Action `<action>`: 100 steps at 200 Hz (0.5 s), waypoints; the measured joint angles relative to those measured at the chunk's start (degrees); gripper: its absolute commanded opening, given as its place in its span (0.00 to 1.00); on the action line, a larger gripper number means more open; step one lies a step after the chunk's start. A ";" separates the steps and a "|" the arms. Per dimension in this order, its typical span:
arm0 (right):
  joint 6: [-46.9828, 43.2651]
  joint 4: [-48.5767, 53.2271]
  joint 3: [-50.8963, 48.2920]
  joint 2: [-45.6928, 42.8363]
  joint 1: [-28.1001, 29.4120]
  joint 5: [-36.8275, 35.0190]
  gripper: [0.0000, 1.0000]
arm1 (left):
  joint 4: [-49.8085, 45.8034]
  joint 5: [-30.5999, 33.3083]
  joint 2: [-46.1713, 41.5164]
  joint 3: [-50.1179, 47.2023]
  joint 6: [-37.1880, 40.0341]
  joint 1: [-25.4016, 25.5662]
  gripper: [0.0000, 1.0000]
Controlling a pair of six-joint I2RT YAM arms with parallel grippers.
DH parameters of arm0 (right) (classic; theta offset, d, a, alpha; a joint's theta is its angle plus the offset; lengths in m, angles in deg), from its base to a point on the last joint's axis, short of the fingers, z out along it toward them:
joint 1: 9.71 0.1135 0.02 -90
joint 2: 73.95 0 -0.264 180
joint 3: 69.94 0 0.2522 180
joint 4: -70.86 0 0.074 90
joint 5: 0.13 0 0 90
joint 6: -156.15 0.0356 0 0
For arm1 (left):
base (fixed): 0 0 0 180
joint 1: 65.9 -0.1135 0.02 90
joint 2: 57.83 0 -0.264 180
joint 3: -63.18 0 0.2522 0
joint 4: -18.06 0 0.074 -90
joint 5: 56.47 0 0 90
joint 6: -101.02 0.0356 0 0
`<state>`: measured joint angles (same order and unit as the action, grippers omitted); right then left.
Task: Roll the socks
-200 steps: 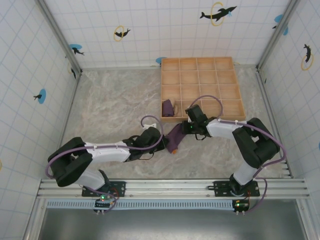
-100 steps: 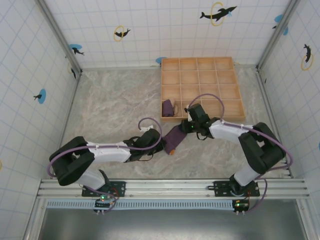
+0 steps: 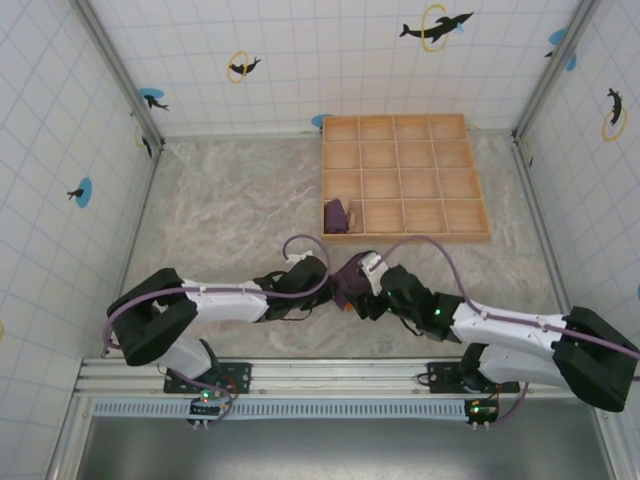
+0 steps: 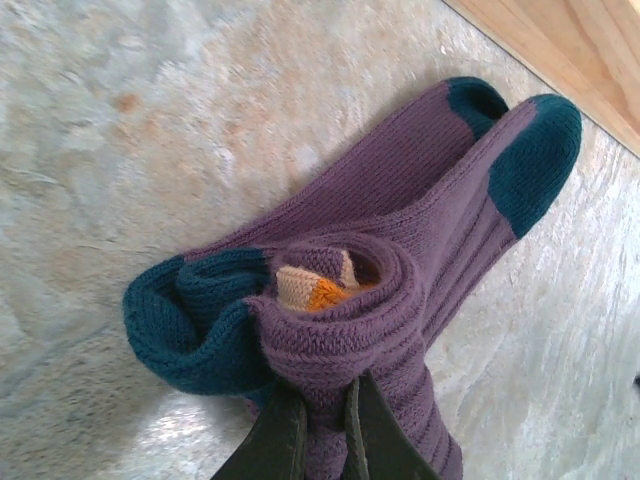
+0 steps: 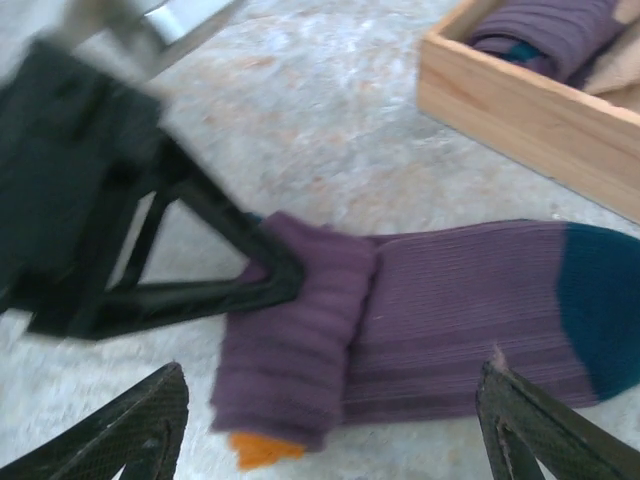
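Observation:
A pair of purple socks (image 4: 420,200) with teal toes and heels lies on the marble table, just in front of the wooden tray. Its cuff end is rolled up, with orange and beige showing inside the roll. My left gripper (image 4: 325,425) is shut on that rolled end (image 5: 290,350); from above it sits at the socks' left side (image 3: 326,284). My right gripper (image 5: 335,385) hangs open low over the socks, one finger on each side and touching nothing. In the top view it (image 3: 368,296) is at the near right of the socks (image 3: 350,278).
The wooden grid tray (image 3: 408,238) stands behind the socks, its near wall (image 5: 520,110) close to the teal toes. A rolled purple pair (image 3: 336,215) lies in its near-left compartment. Bare marble stretches to the left and to the far right.
My right gripper has opened and let go of the socks. Its arm has swung from the tray side round to the near side. The left gripper stays shut.

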<state>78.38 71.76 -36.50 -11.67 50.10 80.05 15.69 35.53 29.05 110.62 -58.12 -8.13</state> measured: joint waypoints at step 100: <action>-8.28 -17.20 -7.43 8.13 12.24 -15.45 0.71 | -0.68 -1.36 2.29 2.45 -2.14 0.37 0.00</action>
<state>70.09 54.56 -43.93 -3.54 62.34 64.60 15.02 34.17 31.34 113.06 -60.26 -7.75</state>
